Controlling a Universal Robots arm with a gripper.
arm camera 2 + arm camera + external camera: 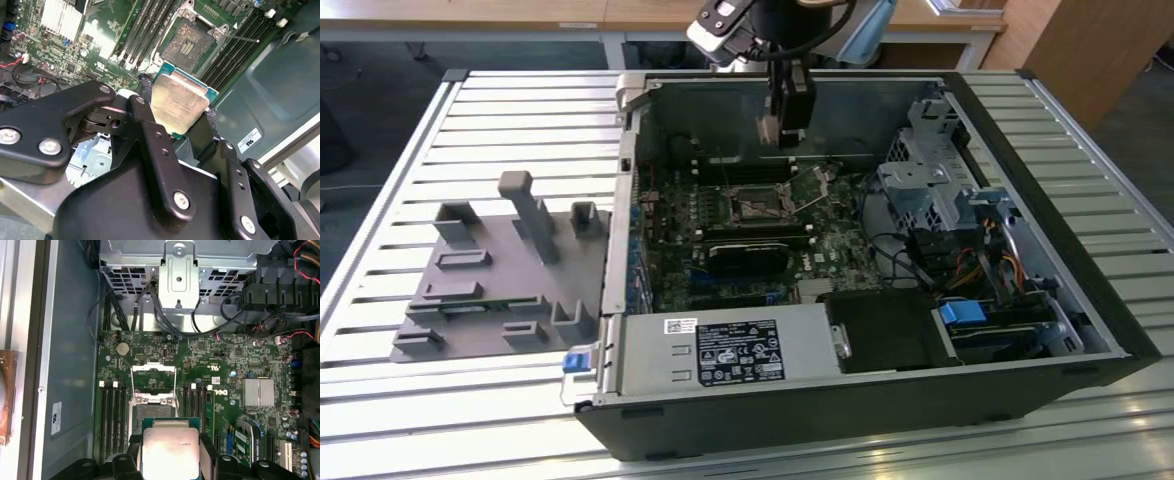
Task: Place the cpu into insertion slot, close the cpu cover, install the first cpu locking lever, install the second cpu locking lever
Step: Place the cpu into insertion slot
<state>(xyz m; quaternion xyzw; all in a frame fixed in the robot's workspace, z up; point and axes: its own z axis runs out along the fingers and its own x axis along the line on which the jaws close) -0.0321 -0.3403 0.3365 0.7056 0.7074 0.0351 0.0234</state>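
Claw (176, 104): clamped on the cpu (170, 452), gripping its edges.
Cpu: aloft over the board (235, 365), near the insertion slot (189, 46).
Insertion slot: bare, contacts showing.
Cpu cover (153, 377): looks swung open, hard to be sure.

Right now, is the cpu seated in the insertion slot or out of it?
Out. The gripper holds the cpu in the air, and the insertion slot lies bare with its contacts showing.

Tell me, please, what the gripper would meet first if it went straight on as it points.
Likely the insertion slot, with the cpu held by the gripper touching first; depth is unclear here.
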